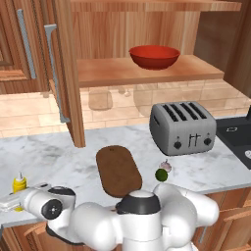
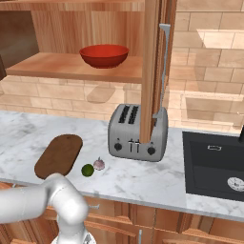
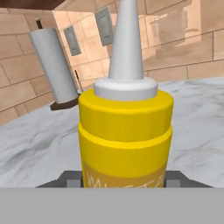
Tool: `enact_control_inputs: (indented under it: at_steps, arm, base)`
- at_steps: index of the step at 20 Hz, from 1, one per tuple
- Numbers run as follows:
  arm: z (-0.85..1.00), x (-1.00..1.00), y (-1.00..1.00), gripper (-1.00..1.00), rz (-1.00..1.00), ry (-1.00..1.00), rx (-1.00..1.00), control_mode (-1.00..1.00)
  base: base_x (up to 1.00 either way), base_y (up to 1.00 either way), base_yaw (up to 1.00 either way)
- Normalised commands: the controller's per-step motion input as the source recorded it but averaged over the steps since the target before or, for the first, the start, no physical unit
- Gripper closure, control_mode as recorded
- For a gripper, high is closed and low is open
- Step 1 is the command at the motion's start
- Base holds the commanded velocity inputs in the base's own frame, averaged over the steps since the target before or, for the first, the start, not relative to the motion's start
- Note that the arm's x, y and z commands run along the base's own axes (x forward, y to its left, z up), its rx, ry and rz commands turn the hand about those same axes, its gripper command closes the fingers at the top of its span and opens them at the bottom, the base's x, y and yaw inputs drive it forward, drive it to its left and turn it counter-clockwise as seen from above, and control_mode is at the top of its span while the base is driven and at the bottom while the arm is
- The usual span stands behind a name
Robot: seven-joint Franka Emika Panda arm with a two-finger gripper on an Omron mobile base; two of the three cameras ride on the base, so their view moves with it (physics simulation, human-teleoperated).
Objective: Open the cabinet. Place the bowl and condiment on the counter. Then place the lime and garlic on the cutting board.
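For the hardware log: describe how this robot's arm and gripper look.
The arm is built of glossy white, rounded shells with dark joint rings and grey caps; it shows white and smooth in the right base view too. The gripper has small dark grey, blocky fingers. No cables or markings are visible.

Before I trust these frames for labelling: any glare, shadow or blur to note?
Left base view: soft shadows on the tiled wall under the shelf; the bowl has a glossy sheen. Right base view: even light, sharp. Hand view: the condiment looms very close, its label lettering blurry.
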Motion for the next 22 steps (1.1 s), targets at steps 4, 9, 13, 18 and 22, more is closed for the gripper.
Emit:
enact_control_inputs:
  at_steps: [4,9,13,18,22]
  arm:
    - [-0.06,0.03,0.16,1.0,0.01,0.0,0.0,-1.0]
    - [-0.07,0.04,0.15,1.0,0.0,0.0,0.0,-1.0]
    - [-0.23,0.01,0.08,1.0,0.0,0.0,0.0,-1.0]
    - [-0.31,0.01,0.02,1.0,0.01,0.0,0.0,-1.0]
    - [-0.32,0.01,0.0,1.0,0.01,0.0,0.0,-1.0]
  base:
    - [0.0,0.0,0.0]
    - [0.0,0.0,0.0]
    - [0.0,0.0,0.0]
    - [0.0,0.0,0.0]
    - [0.0,0.0,0.0]
